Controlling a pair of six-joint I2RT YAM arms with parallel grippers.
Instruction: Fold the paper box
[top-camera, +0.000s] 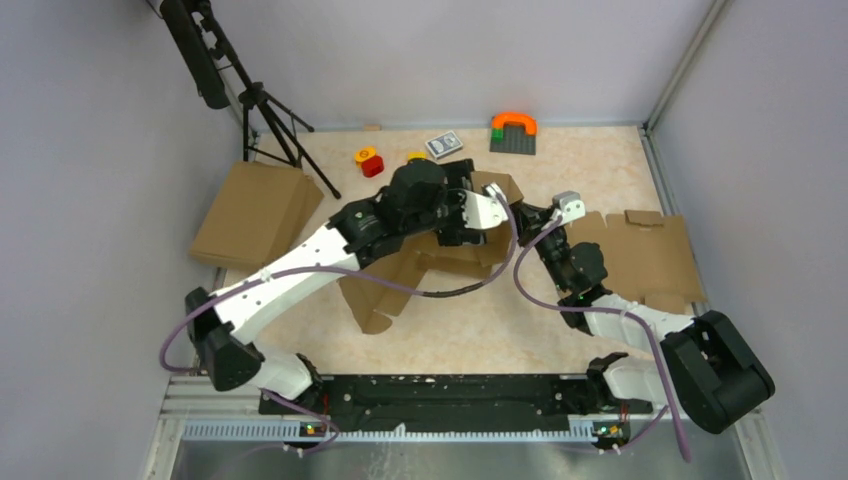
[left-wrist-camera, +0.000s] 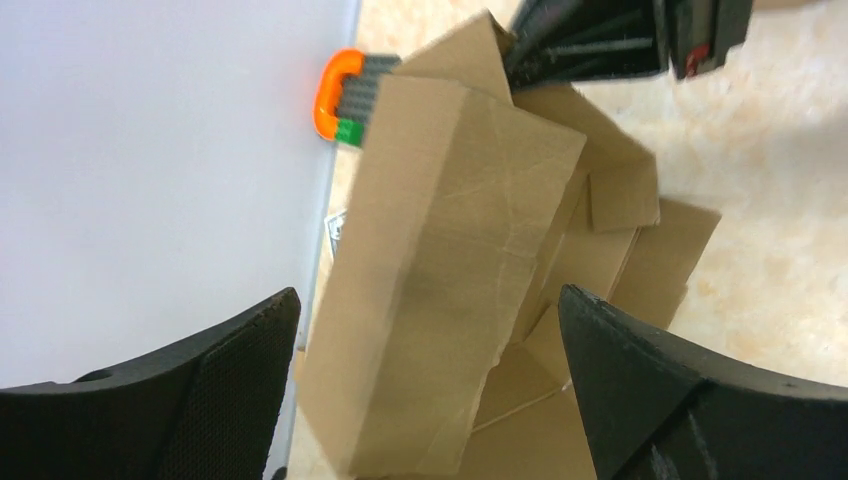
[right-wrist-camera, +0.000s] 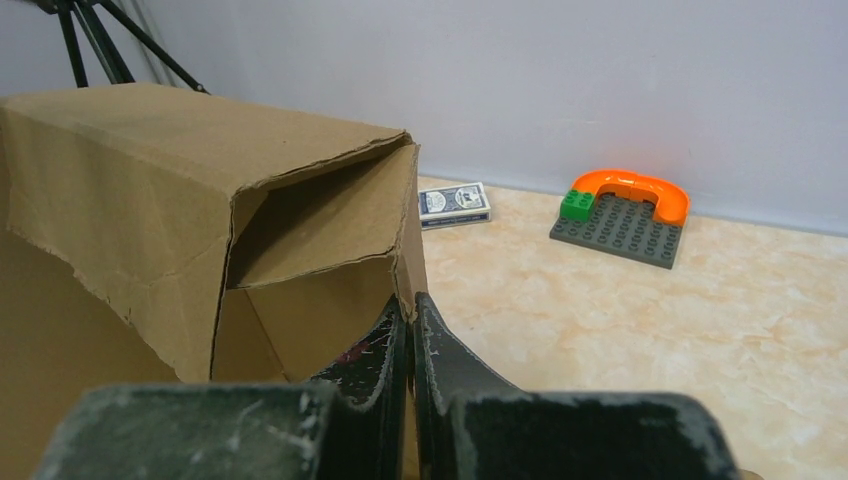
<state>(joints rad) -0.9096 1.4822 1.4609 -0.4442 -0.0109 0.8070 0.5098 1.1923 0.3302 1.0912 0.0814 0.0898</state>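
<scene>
The paper box (top-camera: 395, 290) is a half-formed brown cardboard mailer in the middle of the table, mostly under my left arm. In the left wrist view a raised folded panel of the box (left-wrist-camera: 450, 260) stands between the wide-apart fingers of my left gripper (left-wrist-camera: 428, 295), with a gap on each side, so that gripper is open. My right gripper (right-wrist-camera: 410, 305) is shut on the thin upright edge of the box's wall (right-wrist-camera: 405, 230), at the box's right end. The box's inner flaps (right-wrist-camera: 310, 215) show beside it. From above, the right gripper (top-camera: 535, 225) sits just right of the left gripper (top-camera: 492, 215).
A closed cardboard (top-camera: 255, 210) box lies at the left by a tripod (top-camera: 270, 120). A notched cardboard blank (top-camera: 640, 255) lies at the right. At the back stand a grey plate with an orange arch (top-camera: 513, 132), a card deck (top-camera: 443, 145) and a red block (top-camera: 369, 160).
</scene>
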